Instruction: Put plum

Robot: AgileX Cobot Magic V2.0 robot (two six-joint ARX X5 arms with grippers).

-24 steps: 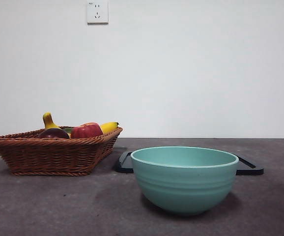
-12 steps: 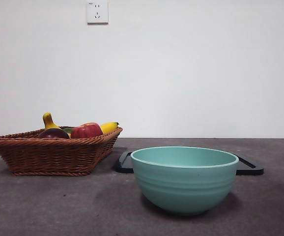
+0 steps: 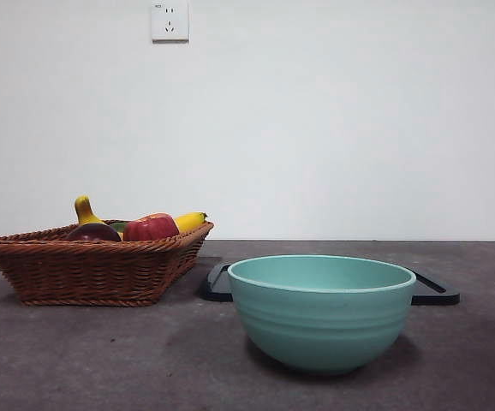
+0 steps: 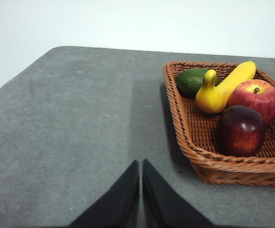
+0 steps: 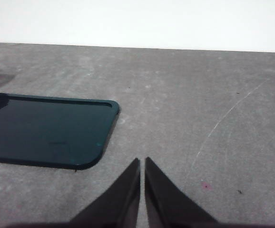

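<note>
Four fruits sit in the brown wicker basket (image 4: 201,156), at the left of the front view. Plum (image 4: 240,130), dark maroon, almost black, lies in the basket corner nearest the left claw's camera, touching or just beside the red apple (image 4: 254,97). Yellow banana (image 4: 223,88) is curved beside the apple, green avocado (image 4: 192,81) at the far corner next to the banana. In front view only the plum's top (image 3: 93,231) shows over the basket rim (image 3: 76,257), apple (image 3: 151,228) to its right.

Left claw (image 4: 141,164): tips pressed together, narrow, holding nothing, over bare grey table (image 4: 71,123), near the basket but apart from it. Right claw (image 5: 142,161): tips also together, empty, over the table just beside the dark flat tray (image 5: 42,133), not touching it.

Teal bowl (image 3: 320,312) stands near and large in front view, right of the basket, tray (image 3: 436,295) behind it. Neither arm shows in front view. White wall socket (image 3: 169,20) up high on the wall.
</note>
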